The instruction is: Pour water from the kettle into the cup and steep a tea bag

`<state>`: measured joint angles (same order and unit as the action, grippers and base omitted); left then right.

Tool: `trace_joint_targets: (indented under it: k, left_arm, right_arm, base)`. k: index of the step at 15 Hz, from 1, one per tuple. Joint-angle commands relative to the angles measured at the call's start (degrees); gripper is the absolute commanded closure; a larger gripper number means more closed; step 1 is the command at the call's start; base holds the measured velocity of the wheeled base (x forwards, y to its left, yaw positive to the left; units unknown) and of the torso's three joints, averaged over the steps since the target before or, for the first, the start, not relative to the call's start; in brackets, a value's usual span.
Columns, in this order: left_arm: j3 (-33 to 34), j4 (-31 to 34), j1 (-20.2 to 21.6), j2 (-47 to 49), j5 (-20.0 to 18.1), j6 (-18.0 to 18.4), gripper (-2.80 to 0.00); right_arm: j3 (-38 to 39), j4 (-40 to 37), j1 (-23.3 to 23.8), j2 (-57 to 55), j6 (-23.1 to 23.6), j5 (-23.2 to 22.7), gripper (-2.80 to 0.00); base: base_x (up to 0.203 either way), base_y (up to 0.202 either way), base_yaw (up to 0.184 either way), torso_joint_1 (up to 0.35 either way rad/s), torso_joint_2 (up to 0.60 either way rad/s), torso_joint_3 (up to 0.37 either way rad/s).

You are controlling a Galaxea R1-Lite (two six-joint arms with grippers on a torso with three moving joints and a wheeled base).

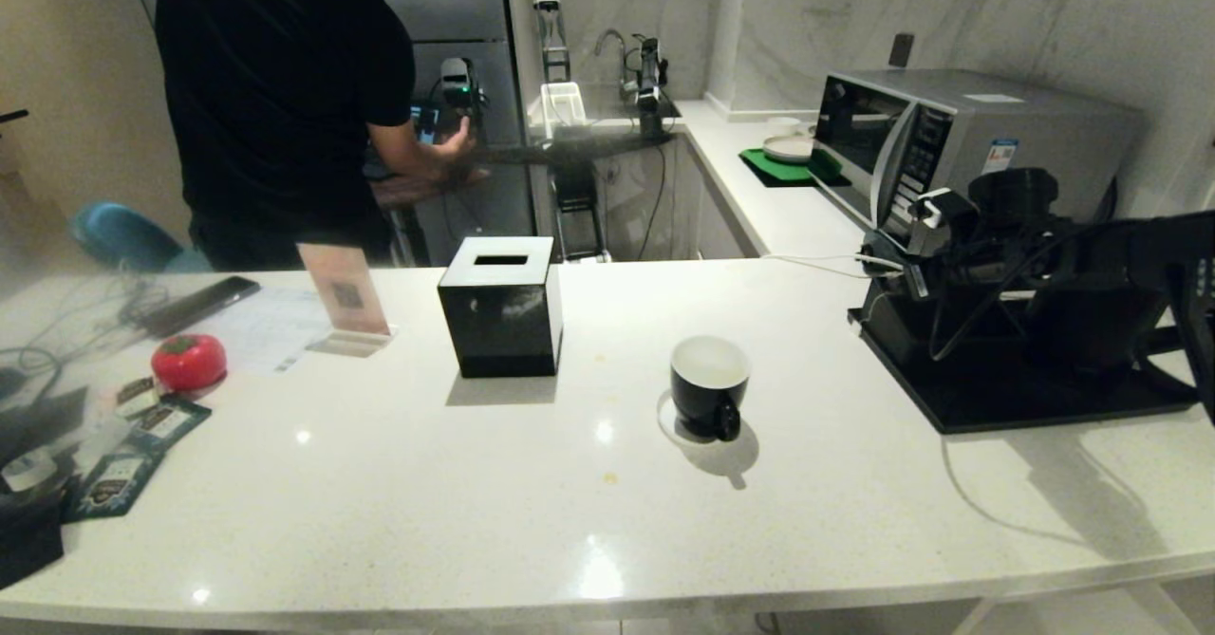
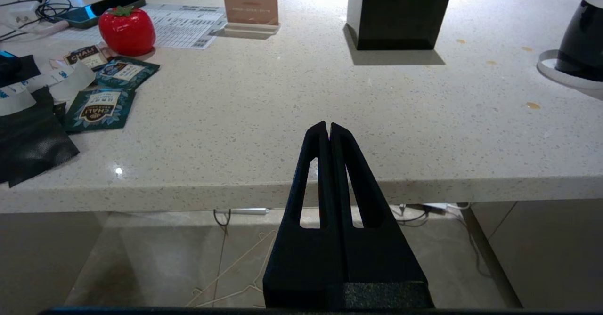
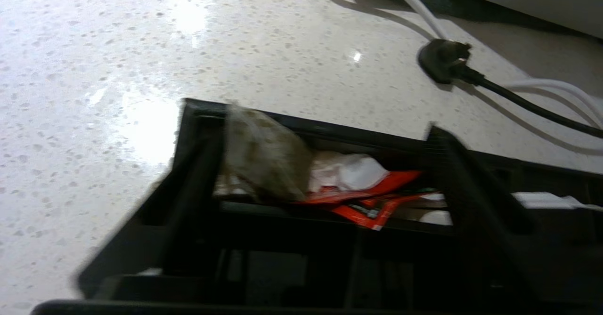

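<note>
Supporting surface: white speckled counter (image 1: 399,483), carrying every item listed below.
Tray: black tray (image 1: 1035,398) at the 3 o'clock side of the head view; its far compartment holds red packets (image 3: 377,197) and loose white wrappers.
Kettle: dark tapered body (image 1: 1092,326) standing on the tray, mostly screened by the right arm; spout and handle cannot be made out.
Right gripper: right gripper (image 3: 318,126) tipped down over the tray's end nearest the cup, fingers spread wide with the compartment between them; nothing looks firmly pinched.
Left gripper: left gripper (image 2: 328,129) parked below the counter's front edge, its 2 fingers pressed together, empty.
Cup: cup (image 1: 710,383) upright on a white coaster near mid-counter, inside white and apparently empty, ear handle toward 6 o'clock.
Tea bag: pale tea bag (image 3: 264,157) inside the tray compartment, close against 1 finger of the right gripper, long axis running roughly along that finger.
Deciding relation: judged from the head view, the cup lies at about 8 o'clock from the right gripper, well apart; the right arm is much the nearer to the bag, the kettle and the cup.
</note>
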<state>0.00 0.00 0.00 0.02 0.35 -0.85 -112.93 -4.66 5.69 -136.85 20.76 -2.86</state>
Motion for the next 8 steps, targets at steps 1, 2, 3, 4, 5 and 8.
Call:
trace_joint_targets:
  k: [1,2,3,4,5,8]
  left_arm:
    - [0.00,0.00,0.00,-0.02,0.00,-0.03,0.00]
    - [0.00,0.00,0.00,-0.02,0.00,-0.03,0.00]
    - [0.00,0.00,0.00,-0.02,0.00,-0.03,0.00]
    - [0.00,0.00,0.00,-0.02,0.00,-0.03,0.00]
    - [0.00,0.00,0.00,-0.02,0.00,-0.03,0.00]
    - [0.00,0.00,0.00,-0.02,0.00,-0.03,0.00]
  right_arm:
    - [-0.01,0.00,0.02,0.02,0.40,-0.04,0.00]
    - [-0.01,-0.07,0.02,0.01,0.68,-0.04,0.00]
    - [-0.01,-0.09,0.02,0.01,0.69,-0.05,0.00]
    - [-0.01,-0.09,0.02,0.01,0.69,-0.12,0.00]
    - [-0.01,-0.09,0.02,0.01,0.69,-0.12,0.00]
    - [-0.01,-0.09,-0.07,0.01,0.69,-0.12,0.00]
  base:
    - [0.000,0.000,0.000,0.000,0.00,0.000]
    - [0.000,0.000,0.000,0.000,0.00,0.000]
    - [0.000,0.000,0.000,0.000,0.00,0.000]
    - [0.000,0.000,0.000,0.000,0.00,0.000]
    - [0.000,0.000,0.000,0.000,0.00,0.000]
    - [0.000,0.000,0.000,0.000,0.00,0.000]
